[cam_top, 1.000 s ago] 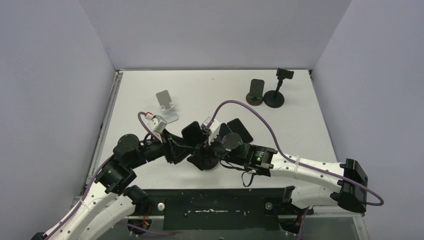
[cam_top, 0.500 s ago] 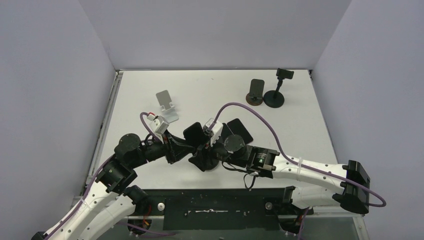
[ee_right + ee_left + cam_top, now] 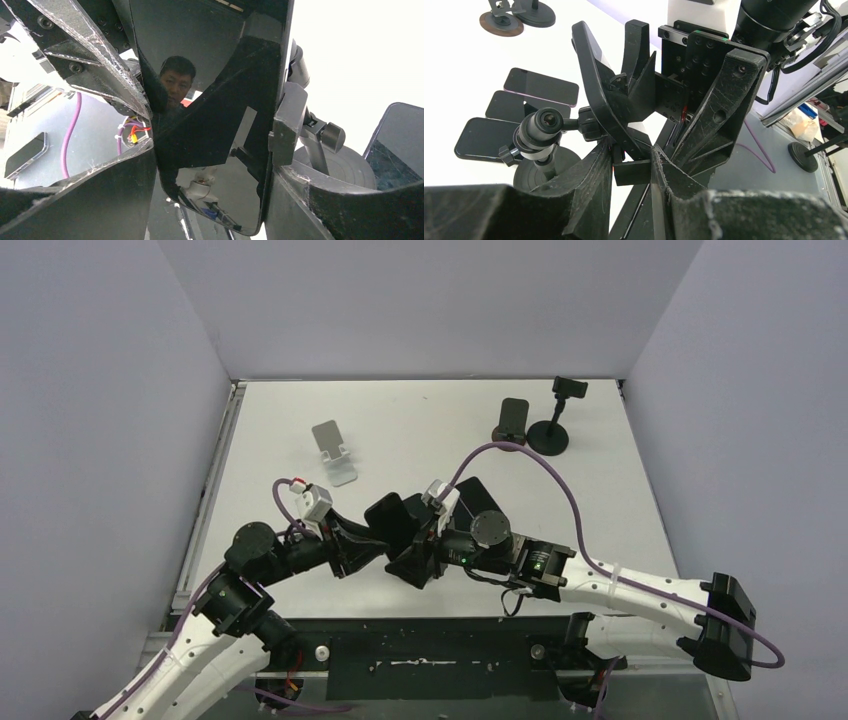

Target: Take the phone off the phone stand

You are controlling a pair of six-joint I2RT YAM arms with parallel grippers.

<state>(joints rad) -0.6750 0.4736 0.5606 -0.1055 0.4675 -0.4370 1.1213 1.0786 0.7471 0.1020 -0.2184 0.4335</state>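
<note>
The phone [image 3: 210, 100] is a glossy black slab with rounded corners, and its dark screen mirrors a man's face. It stands tilted in the cradle of the black phone stand [image 3: 546, 127], near the front middle of the table [image 3: 420, 430]. The right gripper [image 3: 215, 160] clasps it, one finger along each long edge. The left gripper [image 3: 631, 157] pinches the stand's lower clamp block.
</note>
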